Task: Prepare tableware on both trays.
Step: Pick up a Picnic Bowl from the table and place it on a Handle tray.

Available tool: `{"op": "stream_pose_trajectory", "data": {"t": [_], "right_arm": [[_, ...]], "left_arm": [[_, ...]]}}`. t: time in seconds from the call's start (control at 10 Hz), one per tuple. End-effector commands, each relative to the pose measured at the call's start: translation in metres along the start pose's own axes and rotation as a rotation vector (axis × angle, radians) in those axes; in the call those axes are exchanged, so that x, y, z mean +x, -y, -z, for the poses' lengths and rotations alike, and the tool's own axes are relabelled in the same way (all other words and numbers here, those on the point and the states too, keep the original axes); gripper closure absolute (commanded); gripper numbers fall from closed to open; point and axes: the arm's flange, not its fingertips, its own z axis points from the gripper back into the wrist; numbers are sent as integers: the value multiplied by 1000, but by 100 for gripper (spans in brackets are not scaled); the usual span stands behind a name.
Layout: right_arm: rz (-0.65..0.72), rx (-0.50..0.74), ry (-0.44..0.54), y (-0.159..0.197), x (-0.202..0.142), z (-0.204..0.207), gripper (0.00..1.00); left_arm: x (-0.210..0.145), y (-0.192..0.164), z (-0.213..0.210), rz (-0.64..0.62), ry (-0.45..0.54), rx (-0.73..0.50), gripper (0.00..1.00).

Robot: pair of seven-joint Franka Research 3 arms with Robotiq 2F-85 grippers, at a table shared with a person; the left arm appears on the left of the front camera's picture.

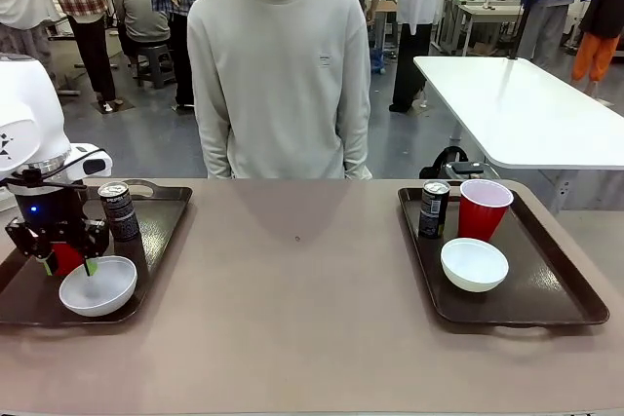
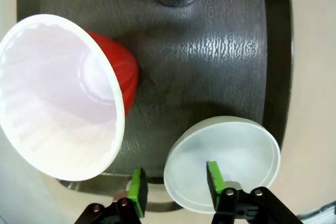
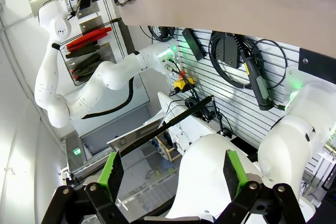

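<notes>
L gripper [image 1: 66, 265] jaws open, holding nothing, pointing down over textured dark brown tray [image 2: 220, 51], above smooth round white bowl [image 2: 223, 163]; ribbed red cup [image 2: 68, 98] beside bowl; R gripper [image 3: 173, 174] wide open, empty

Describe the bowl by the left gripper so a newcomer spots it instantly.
Start at the left tray, under the white arm. The bowl sits at its near edge, below the left gripper. It is the low white dish, unlike the can beside it.
</notes>
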Motion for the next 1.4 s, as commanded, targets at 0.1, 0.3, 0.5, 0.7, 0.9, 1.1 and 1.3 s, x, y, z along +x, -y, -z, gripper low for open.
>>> {"op": "stream_pose_trajectory", "data": {"t": [0.1,0.3,0.5,0.7,0.9,1.1,1.3], "right_arm": [[-19,13,1,1,-1,2,0],[-19,13,1,1,-1,2,0],[-19,13,1,1,-1,2,0],[-19,13,1,1,-1,2,0],[-19,13,1,1,-1,2,0],[-19,13,1,1,-1,2,0],[-19,13,1,1,-1,2,0]], "left_arm": [[-10,6,-22,7,47,-3,6],[-14,10,-34,25,71,-30,0],[-20,17,-42,53,84,-41,0],[-31,17,-52,50,106,-38,0],[-16,17,-45,42,99,-16,0],[-16,17,-45,42,99,-16,0],[-19,18,-45,45,96,-15,0]]}}
